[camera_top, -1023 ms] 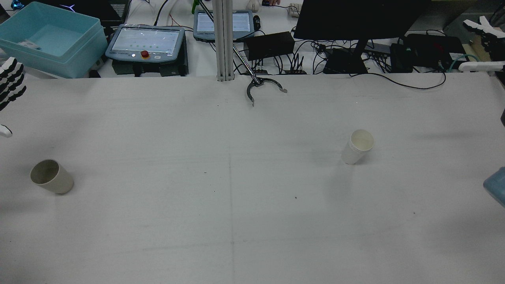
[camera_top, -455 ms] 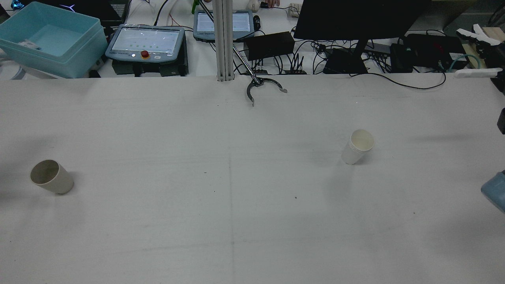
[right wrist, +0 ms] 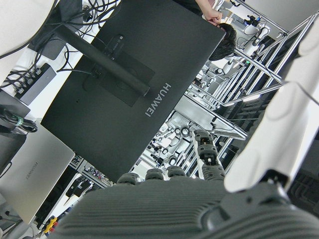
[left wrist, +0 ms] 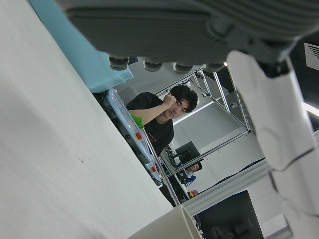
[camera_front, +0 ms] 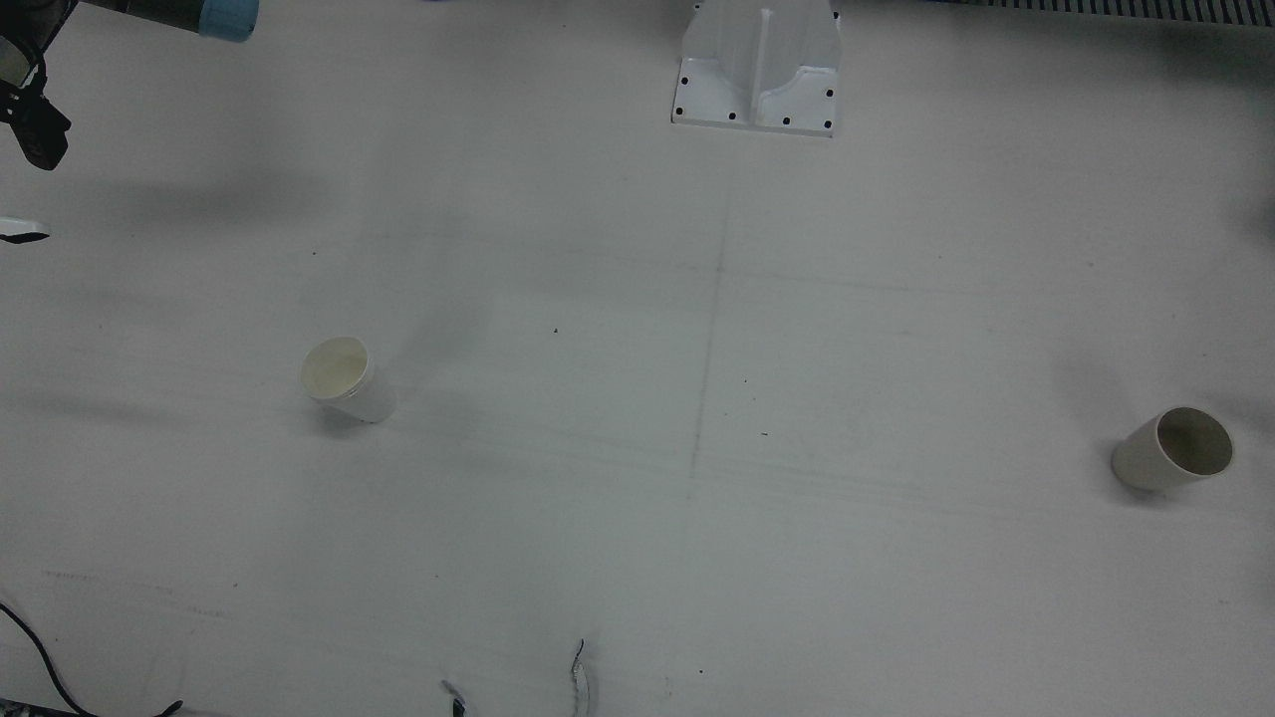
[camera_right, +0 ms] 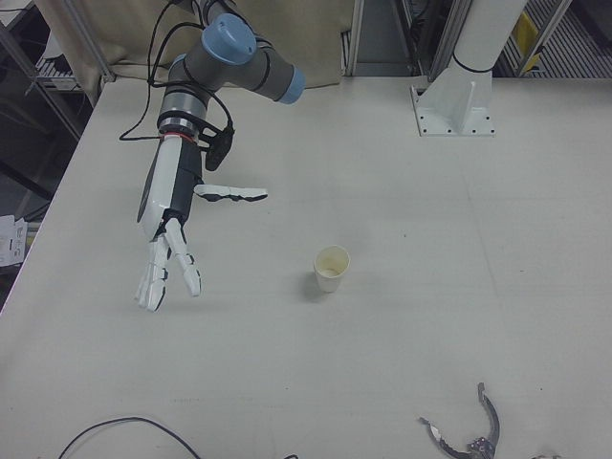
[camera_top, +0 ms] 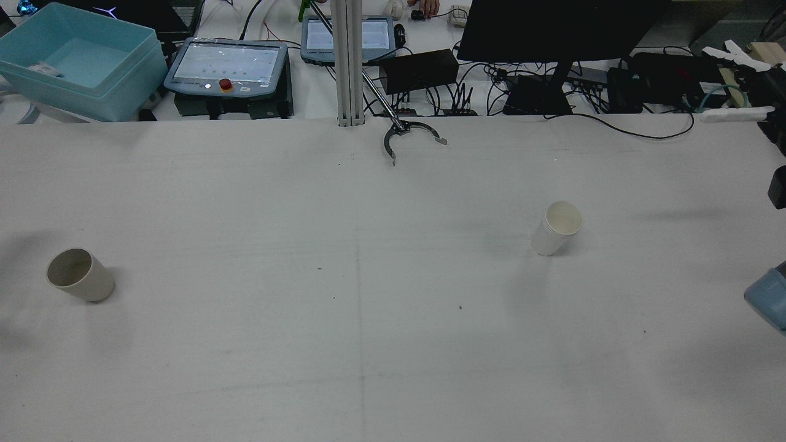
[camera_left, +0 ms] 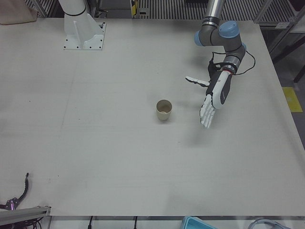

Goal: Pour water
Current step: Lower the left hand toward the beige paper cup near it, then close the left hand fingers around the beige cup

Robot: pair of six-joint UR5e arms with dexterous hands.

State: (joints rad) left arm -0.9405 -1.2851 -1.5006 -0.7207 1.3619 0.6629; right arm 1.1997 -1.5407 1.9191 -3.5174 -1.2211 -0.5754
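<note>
A beige cup (camera_top: 80,274) stands upright on the white table's left side, also seen in the left-front view as the beige cup (camera_left: 163,109) and at the front view's right (camera_front: 1175,453). My left hand (camera_left: 217,93) hovers open beside it, a short gap away, fingers spread and pointing roughly level; the cup's rim (left wrist: 164,226) shows at the left hand view's bottom. A white paper cup (camera_top: 556,228) stands upright on the right side (camera_right: 331,268). My right hand (camera_right: 170,218) hangs open well away from it, near the table's outer edge.
A teal bin (camera_top: 80,61), two teach pendants (camera_top: 227,64), a black monitor (camera_top: 559,24) and cables line the table's far edge. A grabber tool (camera_top: 408,138) lies at the far middle. A pedestal base (camera_front: 757,70) sits on the robot's side. People sit beyond the table.
In the rear view my left hand's fingers have left the left edge. The right hand's fingertips and arm joint have shifted slightly left. Both cups stay put.
</note>
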